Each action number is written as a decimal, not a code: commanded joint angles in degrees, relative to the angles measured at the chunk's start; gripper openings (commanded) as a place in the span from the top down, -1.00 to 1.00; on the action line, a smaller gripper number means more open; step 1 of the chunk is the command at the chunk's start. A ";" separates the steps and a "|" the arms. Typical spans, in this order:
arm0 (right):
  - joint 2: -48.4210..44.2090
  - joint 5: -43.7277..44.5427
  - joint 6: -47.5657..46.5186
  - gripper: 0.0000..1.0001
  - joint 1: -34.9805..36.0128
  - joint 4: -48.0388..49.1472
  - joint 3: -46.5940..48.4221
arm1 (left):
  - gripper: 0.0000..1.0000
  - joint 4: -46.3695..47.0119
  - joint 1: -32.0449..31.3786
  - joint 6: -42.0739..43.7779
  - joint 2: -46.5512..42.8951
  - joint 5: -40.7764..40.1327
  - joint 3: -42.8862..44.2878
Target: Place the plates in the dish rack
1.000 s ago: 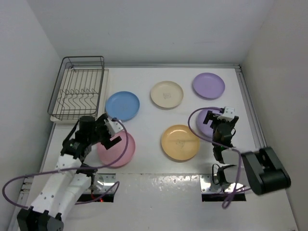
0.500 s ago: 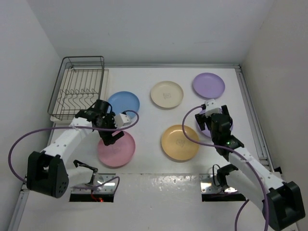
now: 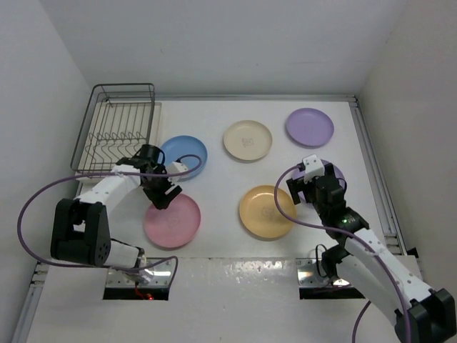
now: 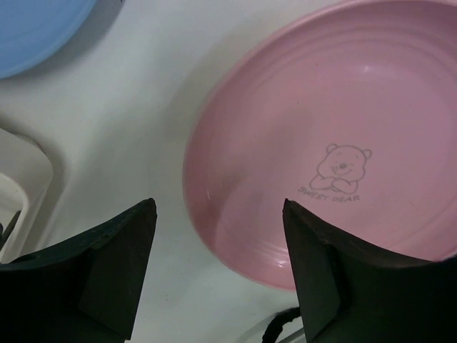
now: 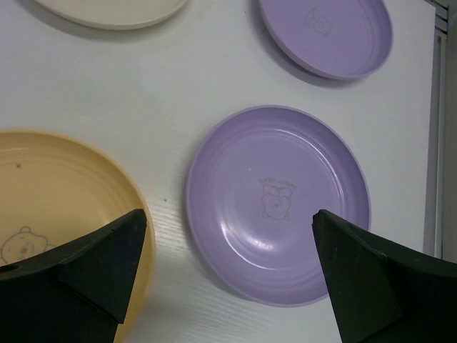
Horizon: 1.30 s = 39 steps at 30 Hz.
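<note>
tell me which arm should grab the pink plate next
Left. The left end effector hovers open at the pink plate's rim, near the dish rack; the right end effector is over a lilac plate across the table.

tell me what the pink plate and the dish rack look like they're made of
Pink plate: probably plastic with a matte finish, going by its soft dull sheen, moulded concentric rings and printed bear with lettering. Dish rack: thin dark wire, likely coated metal, though the coating can't be told from above. It sits on a cream tray that looks like plastic.
</note>
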 commanded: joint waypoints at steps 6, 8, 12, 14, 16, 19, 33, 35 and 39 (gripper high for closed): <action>-2.22 -1.78 1.81 -0.99 0.88 1.11 0.34 | -0.41 8.11 0.41 -1.29 6.55 -1.71 0.02; -2.39 -2.13 2.08 -0.99 0.97 1.29 0.34 | -0.38 8.82 0.41 -1.29 7.87 -1.71 0.02; -2.57 -2.05 2.43 -0.99 1.67 0.93 0.60 | 0.22 8.82 0.41 -1.29 9.81 -0.39 -1.03; -2.39 -1.35 2.17 -0.99 2.29 0.67 0.69 | 0.51 8.11 0.41 -1.29 8.94 0.40 -1.56; -2.39 -0.56 1.38 -0.99 2.81 0.23 0.95 | 0.94 7.50 0.41 -1.82 7.36 1.19 -2.09; -2.13 -0.90 1.11 -0.99 3.34 -0.12 1.30 | 1.00 3.12 0.41 -3.13 4.28 2.51 -0.60; -1.35 -5.04 14.82 -0.80 3.17 4.89 2.08 | 1.00 -16.84 -0.12 -7.70 -5.66 6.65 28.22; 1.47 -3.81 15.70 -0.76 3.17 0.94 4.89 | 1.00 -17.38 -0.12 -9.89 -5.66 3.84 33.84; 2.97 -1.53 16.40 -0.67 3.34 3.03 5.61 | 1.00 -10.46 3.03 -17.62 -5.66 -22.86 41.49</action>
